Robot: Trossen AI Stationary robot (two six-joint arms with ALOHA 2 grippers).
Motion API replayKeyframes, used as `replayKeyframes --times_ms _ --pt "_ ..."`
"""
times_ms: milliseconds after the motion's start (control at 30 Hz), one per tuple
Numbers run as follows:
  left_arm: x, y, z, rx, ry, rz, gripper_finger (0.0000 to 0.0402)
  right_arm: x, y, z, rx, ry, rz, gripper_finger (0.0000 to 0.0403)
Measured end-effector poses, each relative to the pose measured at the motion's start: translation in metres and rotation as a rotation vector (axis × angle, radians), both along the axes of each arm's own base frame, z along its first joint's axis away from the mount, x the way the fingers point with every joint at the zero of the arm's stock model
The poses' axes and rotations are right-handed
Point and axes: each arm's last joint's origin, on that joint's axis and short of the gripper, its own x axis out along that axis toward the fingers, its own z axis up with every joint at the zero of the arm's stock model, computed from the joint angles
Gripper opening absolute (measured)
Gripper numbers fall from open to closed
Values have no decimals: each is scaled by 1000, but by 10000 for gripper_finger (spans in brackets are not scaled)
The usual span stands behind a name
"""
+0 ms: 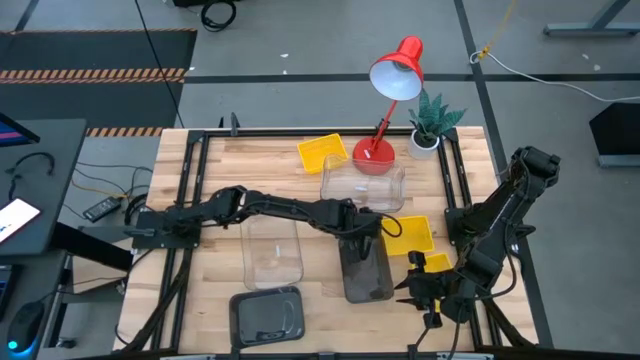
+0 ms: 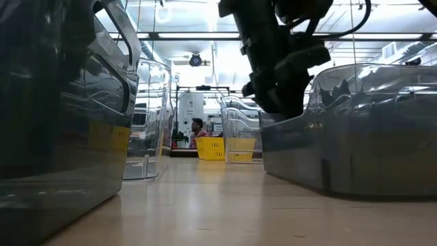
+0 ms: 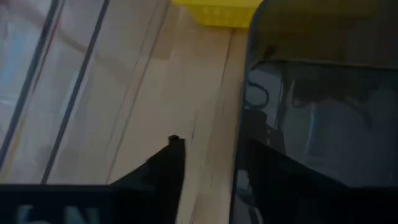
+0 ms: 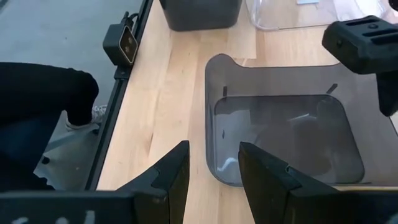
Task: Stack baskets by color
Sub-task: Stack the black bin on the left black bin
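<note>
Smoky grey basket at the tabletop's front centre, its wall straddled by the spread left gripper; step judged: grasping it, next closing and lifting toward another grey basket; right gripper spread, waiting front right.

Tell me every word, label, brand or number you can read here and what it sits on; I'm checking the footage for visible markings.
None can be read for certain.
Pale characters on the left gripper body in its wrist view: cut off by the picture's edge and blurred.
Pale marks on the right gripper body in its wrist view: likewise cut off.
The baskets, such as the dark grey basket, show no lettering.
</note>
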Motion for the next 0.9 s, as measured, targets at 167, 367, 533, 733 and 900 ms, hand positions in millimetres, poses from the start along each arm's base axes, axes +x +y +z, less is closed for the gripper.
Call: replayKeyframes --times_ms 167,367,533,733,900 --pt "2 2 1 -4 -18 5 56 -1 1 1 0 -13 -2 143" --pt "-4 2 4 -39 23 54 11 -5 3 0 -28 -28 1 143" --pt "-17 -2 35 -84 -7 104 6 -6 3 1 -86 -69 2 143" --pt "-43 -12 72 -176 35 175 5 -7 3 1 -106 -83 -1 143" --pt "-69 -27 106 -240 27 246 4 -10 5 2 -121 -105 2 143"
